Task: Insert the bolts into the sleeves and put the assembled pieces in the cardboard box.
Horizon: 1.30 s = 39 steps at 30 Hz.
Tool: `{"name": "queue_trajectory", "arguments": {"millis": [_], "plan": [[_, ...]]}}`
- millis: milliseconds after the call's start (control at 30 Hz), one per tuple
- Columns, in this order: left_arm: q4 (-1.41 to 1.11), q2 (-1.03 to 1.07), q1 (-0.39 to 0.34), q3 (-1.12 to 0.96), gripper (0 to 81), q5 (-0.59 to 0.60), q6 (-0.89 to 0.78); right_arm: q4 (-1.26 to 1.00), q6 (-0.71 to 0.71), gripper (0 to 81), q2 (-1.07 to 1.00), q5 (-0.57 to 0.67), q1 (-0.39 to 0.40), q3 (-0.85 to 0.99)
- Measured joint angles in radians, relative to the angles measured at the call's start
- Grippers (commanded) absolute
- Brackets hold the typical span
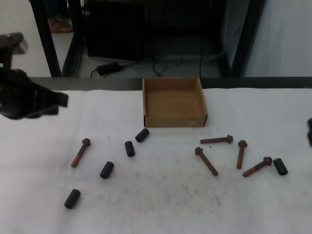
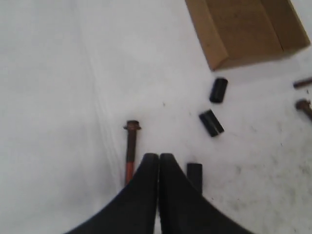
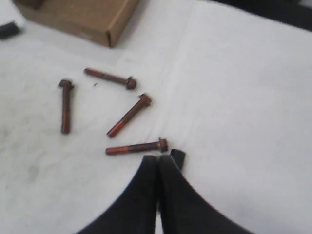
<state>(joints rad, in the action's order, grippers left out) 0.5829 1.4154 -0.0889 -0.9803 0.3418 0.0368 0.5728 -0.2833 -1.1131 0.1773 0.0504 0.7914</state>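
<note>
**While both sets of fingers sit shut: 5 bolts, 5 sleeves, 1 box, nothing joined**

Counted from high view: 5 bolts, i.e. 1 left-side bolt [image 1: 81, 152] + 4 right-side bolts [image 1: 206, 161] in a loose cluster. There are 5 sleeves: 4 left-centre sleeves [image 1: 129, 148] spread out and a 5th sleeve [image 1: 280, 166] just beside the far-right bolt's head. 1 cardboard box [image 1: 170, 120] sits at the desk's [image 1: 161, 209] far edge, mid. All 10 pcs lie on the desk outside the box, with bolts and sleeves separate.

Hard to see: in left wrist view the box is cut off at the frame edge, and a near sleeve [image 2: 194, 174] is half hidden behind the left fingers [image 2: 152, 163]. In right wrist view the 5th sleeve peeks from behind the right fingers [image 3: 151, 163].

Left fingers are pressed together, gripping nothing, w/ the left-side bolt just beside the tips. Right fingers are likewise together, w/ the nearest bolt just ahead of the tips.
</note>
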Motion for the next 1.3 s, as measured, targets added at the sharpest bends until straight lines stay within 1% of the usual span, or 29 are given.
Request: {"name": "queue_trajectory", "arguments": {"millis": [67, 167, 200, 233, 300, 400, 533, 567, 633, 733, 800, 867, 900, 933, 967, 1000, 1067, 1100, 1133, 1167, 1200, 1300], "plan": [[0.034, 0.023, -0.024, 0.000, 0.8, 0.024, 0.050, 0.011, -0.081, 0.9, -0.041, 0.055, 0.008, -0.013], [0.078, 0.061, -0.069, 0.005, 0.8, 0.035, 0.170, 0.019, -0.204, 0.9, -0.110, 0.076, 0.023, -0.015], [0.085, 0.073, -0.085, 0.009, 0.8, 0.037, 0.185, 0.023, -0.291, 0.9, -0.153, 0.074, 0.034, -0.015], [0.091, 0.086, -0.101, 0.013, 0.8, 0.039, 0.195, 0.024, -0.336, 0.9, -0.178, 0.064, 0.042, -0.015], [0.093, 0.121, -0.139, 0.031, 0.8, 0.027, 0.208, 0.026, -0.379, 0.9, -0.202, 0.050, 0.051, -0.015], [0.096, 0.159, -0.162, 0.053, 0.8, -0.013, 0.243, 0.023, -0.492, 0.9, -0.265, -0.003, 0.079, -0.015], [0.098, 0.177, -0.162, 0.058, 0.8, -0.026, 0.274, -0.030, -0.647, 0.9, -0.333, -0.084, 0.115, -0.015], [0.098, 0.177, -0.162, 0.058, 0.8, -0.031, 0.285, -0.030, -0.656, 0.9, -0.335, -0.084, 0.117, -0.015], [0.096, 0.177, -0.162, 0.058, 0.8, -0.037, 0.294, -0.085, -0.718, 0.9, -0.350, -0.109, 0.131, -0.015], [0.084, 0.177, -0.162, 0.058, 0.8, -0.096, 0.308, -0.149, -0.782, 0.9, -0.366, -0.134, 0.155, -0.004], [0.069, 0.177, -0.162, 0.058, 0.8, -0.127, 0.308, -0.163, -0.786, 0.9, -0.375, -0.141, 0.166, 0.014], [0.061, 0.177, -0.162, 0.058, 0.8, -0.141, 0.308, -0.164, -0.744, 2.6, -0.395, -0.145, 0.181, 0.055], [0.053, 0.177, -0.162, 0.058, 0.8, -0.149, 0.308, -0.156, -0.665, 6.0, -0.424, -0.137, 0.198, 0.125], [0.045, 0.177, -0.162, 0.058, 0.8, -0.159, 0.308, -0.150, -0.617, 10.1, -0.438, -0.125, 0.206, 0.164], [0.036, 0.177, -0.162, 0.058, 0.8, -0.165, 0.308, -0.142, -0.563, 16.8, -0.450, -0.106, 0.213, 0.206], [0.029, 0.177, -0.162, 0.058, 0.8, -0.169, 0.308, -0.137, -0.520, 25.4, -0.462, -0.086, 0.220, 0.237], [0.023, 0.177, -0.162, 0.058, 0.8, -0.172, 0.308, -0.133, -0.432, 47.1, -0.490, -0.032, 0.238, 0.307], [0.023, 0.177, -0.162, 0.058, 0.8, -0.172, 0.308, -0.133, -0.401, 56.4, -0.502, -0.015, 0.246, 0.329], [0.023, 0.177, -0.162, 0.058, 0.8, -0.175, 0.308, -0.133, -0.377, 59.9, -0.517, 0.002, 0.256, 0.351], [0.025, 0.177, -0.162, 0.058, 0.8, -0.177, 0.308, -0.133, -0.358, 59.6, -0.533, 0.015, 0.266, 0.367], [0.028, 0.177, -0.162, 0.058, 0.8, -0.179, 0.308, -0.133, -0.319, 56.6, -0.566, 0.024, 0.282, 0.380], [0.045, 0.177, -0.162, 0.058, 0.8, -0.179, 0.308, -0.138, -0.253, 46.1, -0.637, -0.045, 0.309, 0.380]]}}
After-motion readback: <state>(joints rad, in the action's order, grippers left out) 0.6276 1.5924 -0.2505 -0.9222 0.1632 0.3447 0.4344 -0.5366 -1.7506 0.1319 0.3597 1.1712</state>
